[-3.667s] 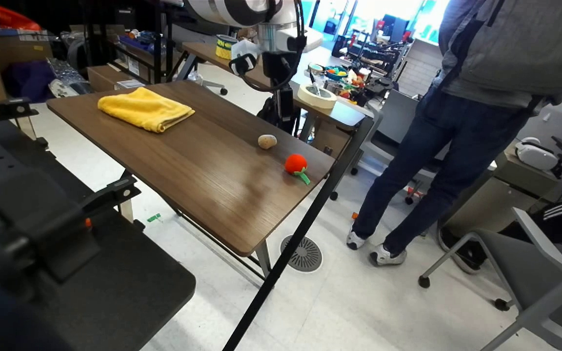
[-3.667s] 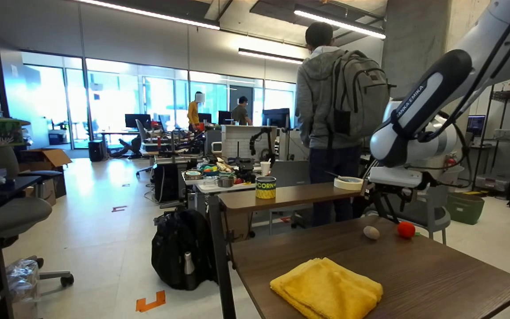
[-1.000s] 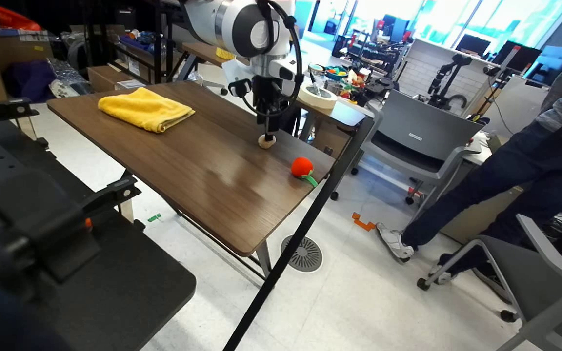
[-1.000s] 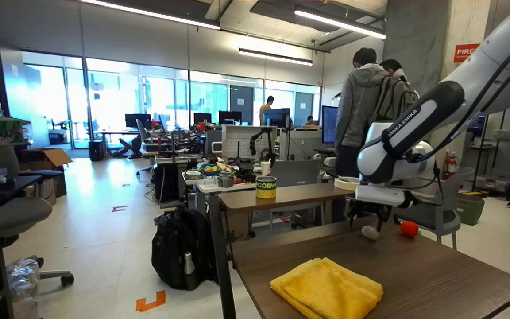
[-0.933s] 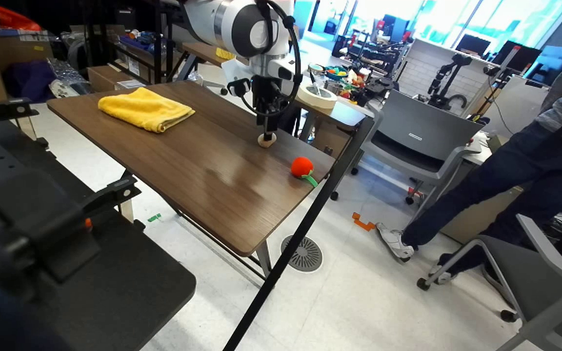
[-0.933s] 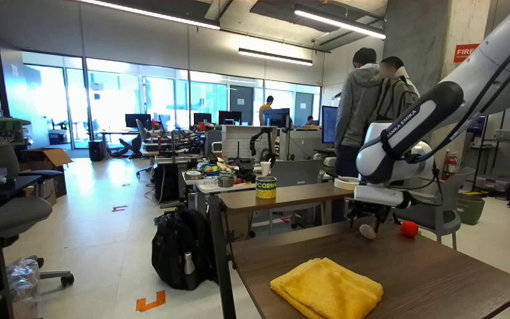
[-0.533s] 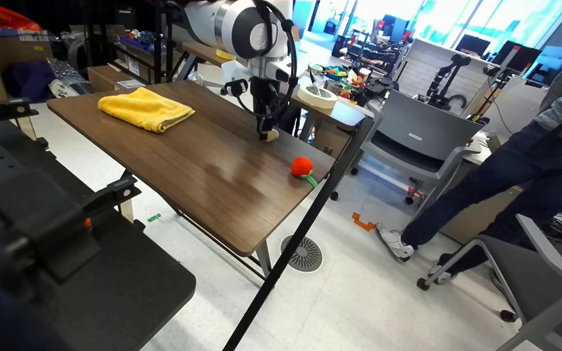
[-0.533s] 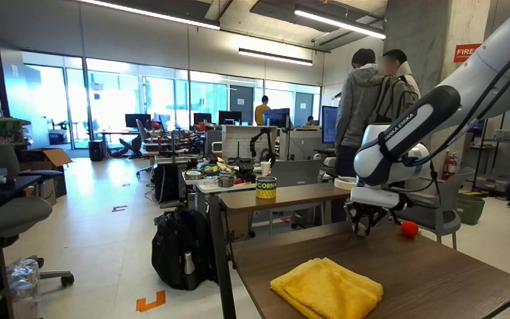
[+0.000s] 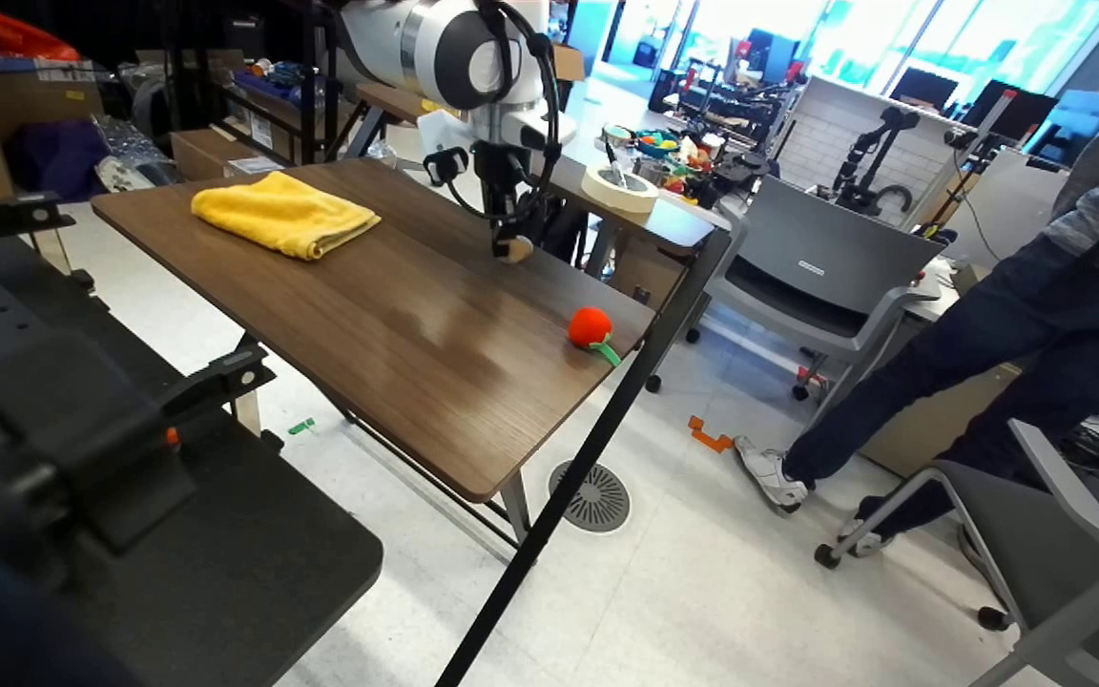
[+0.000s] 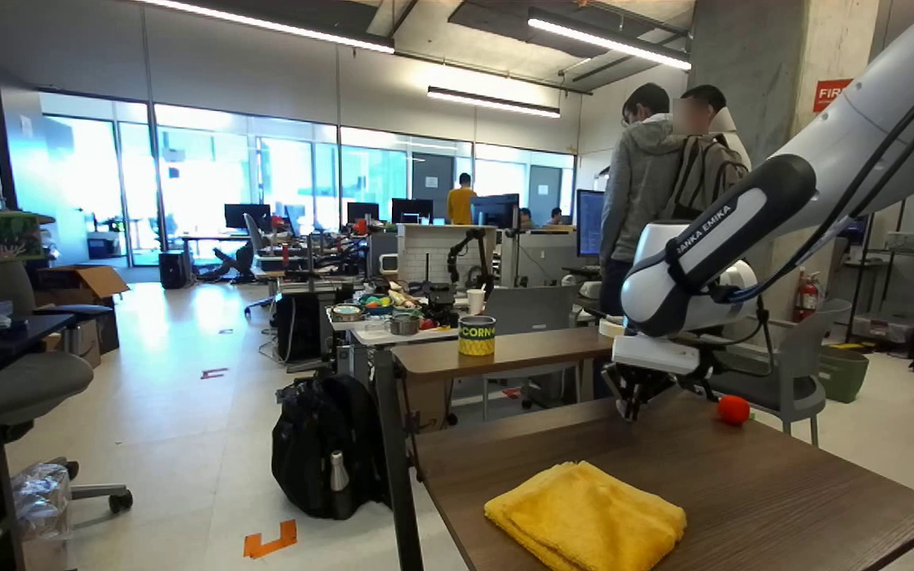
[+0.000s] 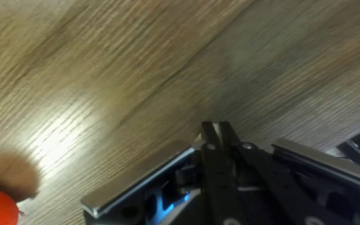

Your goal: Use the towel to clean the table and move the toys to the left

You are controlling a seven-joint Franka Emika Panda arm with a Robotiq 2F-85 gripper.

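pincer (image 11: 216, 126) narrow, closed up | tan toy (image 9: 518, 250) right at its tips, contact unclear | red toy (image 9: 590, 326) apart from it | towel (image 9: 282, 215) well apart, on surface (image 9: 397, 334)

Upper right in an exterior view, the white arm (image 10: 846, 135) had black trim (image 10: 792, 179), EMIKA lettering (image 10: 704, 229) and dark cables (image 10: 762, 317). Low in the wrist view, the black gripper (image 11: 216, 125) bore silvery screws (image 11: 247, 146).

I count one table (image 9: 368, 334), one yellow towel (image 9: 285, 215) and two toys — one red toy (image 9: 590, 326) near a table corner, one tan toy (image 9: 519, 250). On the desk (image 10: 544, 347) behind — one can (image 10: 477, 336), one tape roll (image 9: 619, 194).
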